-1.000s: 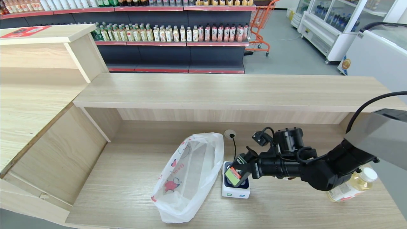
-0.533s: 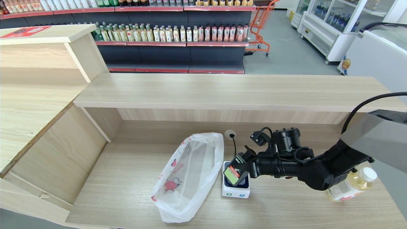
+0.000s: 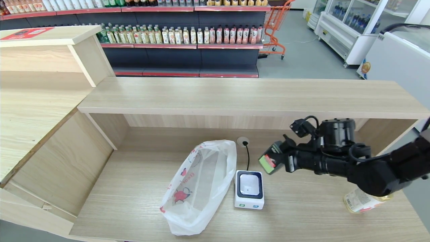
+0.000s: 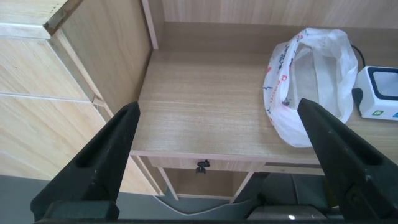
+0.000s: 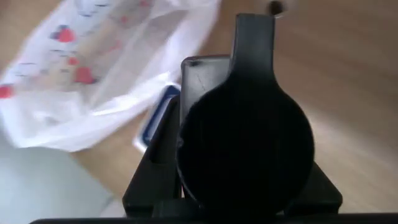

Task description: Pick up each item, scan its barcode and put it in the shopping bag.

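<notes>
1 bag [image 3: 198, 188], 1 scanner [image 3: 249, 189], 1 bottle [image 3: 359, 203]; right claw [image 3: 272, 158] grips 1 box [image 3: 267, 164], apparently.

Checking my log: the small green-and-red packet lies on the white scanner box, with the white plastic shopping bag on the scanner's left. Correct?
No: the small green-and-red packet is not on the white scanner box; the right gripper holds it aloft, to the scanner's right, as the head view shows. The white plastic shopping bag is on the scanner's left.

Bag [image 3: 198, 188], scanner [image 3: 249, 189], bottle [image 3: 359, 202], packet [image 3: 267, 163] — one each.
</notes>
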